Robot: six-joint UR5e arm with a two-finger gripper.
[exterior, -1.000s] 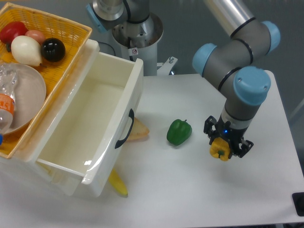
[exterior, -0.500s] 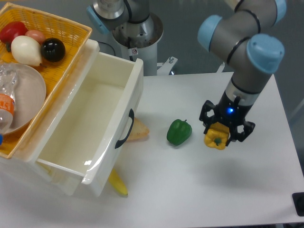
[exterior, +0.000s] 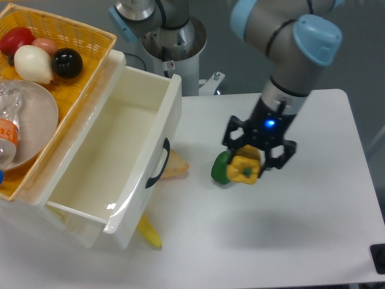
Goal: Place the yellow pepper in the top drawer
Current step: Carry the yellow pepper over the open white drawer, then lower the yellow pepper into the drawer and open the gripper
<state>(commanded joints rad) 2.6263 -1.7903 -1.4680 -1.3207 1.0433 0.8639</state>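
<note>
My gripper (exterior: 248, 166) is shut on the yellow pepper (exterior: 245, 168), holding it in the air above the table. Just behind and left of it, partly covered, the green pepper (exterior: 219, 170) lies on the table. The top drawer (exterior: 117, 162) stands pulled open at the left, cream-white and empty inside, with its black curved handle (exterior: 157, 164) facing the peppers. The held pepper is to the right of the drawer's front.
A yellow wicker basket (exterior: 72, 90) sits on the cabinet's left with a plate, a red, a white and a black ball-like item, and a plastic bottle. A banana (exterior: 149, 232) pokes out under the drawer front. A tan piece (exterior: 174, 164) lies beside the handle.
The gripper has risen and moved left with the yellow pepper, from the table's right side to just over the green pepper. The drawer has not moved.
</note>
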